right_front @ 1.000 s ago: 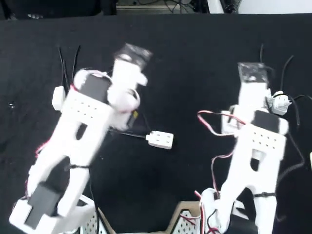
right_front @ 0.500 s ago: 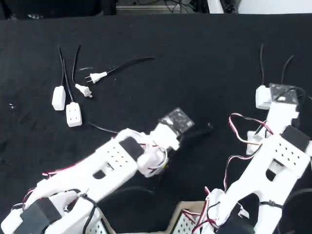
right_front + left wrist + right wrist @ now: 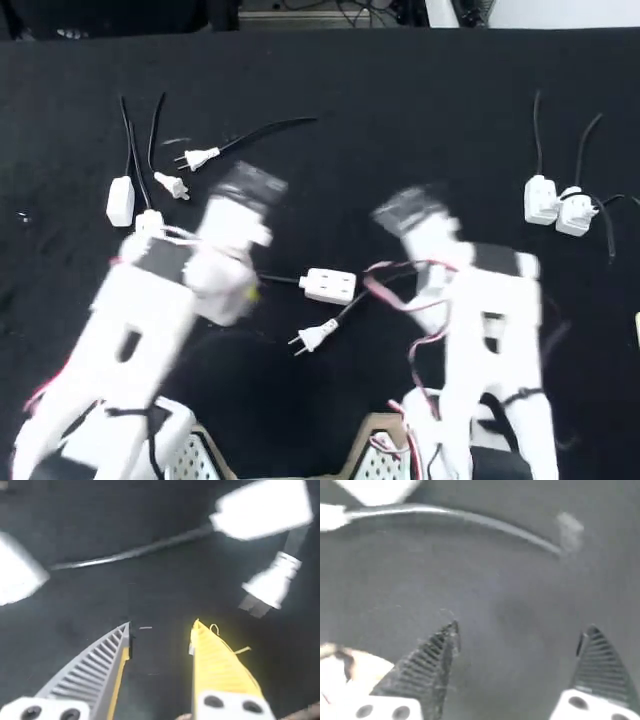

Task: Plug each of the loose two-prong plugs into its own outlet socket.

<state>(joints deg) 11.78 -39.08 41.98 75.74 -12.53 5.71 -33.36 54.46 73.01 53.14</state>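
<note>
A white outlet socket point(image 3: 328, 286) lies mid-table with a loose two-prong plug point(image 3: 312, 338) just in front of it. Two more loose plugs point(image 3: 200, 158) point(image 3: 172, 186) lie at the far left beside two sockets point(image 3: 120, 200). At the far right a socket point(image 3: 541, 198) sits next to another socket with a plug in it point(image 3: 575, 212). My left gripper point(image 3: 245, 190) point(image 3: 161, 627) hovers open left of centre, facing a blurred socket point(image 3: 262, 510) and plug point(image 3: 270, 582). My right gripper point(image 3: 410, 210) point(image 3: 522, 627) is open above bare cloth, right of the central socket.
Black cloth covers the table point(image 3: 400, 100). Thin black cords point(image 3: 265, 128) trail from the plugs and sockets. A cord point(image 3: 470, 515) crosses the cloth ahead of the right gripper. The table's far middle is free.
The left arm swung from the table's centre back toward the left. The right arm moved from the far right toward the centre. A plug now shows beside the central socket.
</note>
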